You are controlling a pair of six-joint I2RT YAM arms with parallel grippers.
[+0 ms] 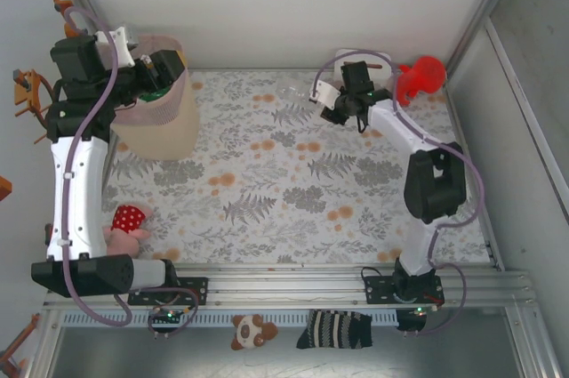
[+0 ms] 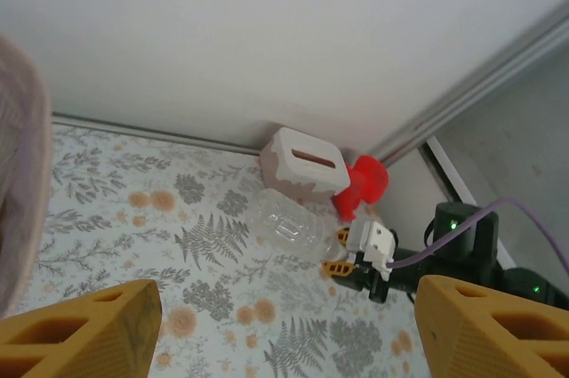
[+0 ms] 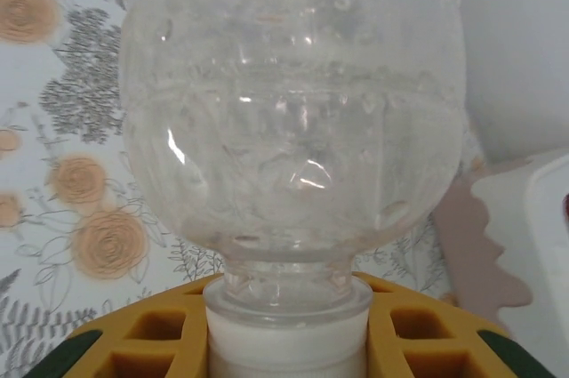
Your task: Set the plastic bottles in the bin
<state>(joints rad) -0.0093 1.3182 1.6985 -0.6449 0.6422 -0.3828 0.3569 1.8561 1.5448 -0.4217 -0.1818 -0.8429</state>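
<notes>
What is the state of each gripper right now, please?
Left gripper: open, holding nothing.
Right gripper: closed on the neck of a clear plastic bottle.

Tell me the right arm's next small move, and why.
Probably a short lift straight up. The right gripper is shut on the neck of the clear bottle, which is already held above the table beside the white tissue box. The bin stands at the far left, so the bottle should go higher before travelling.
</notes>
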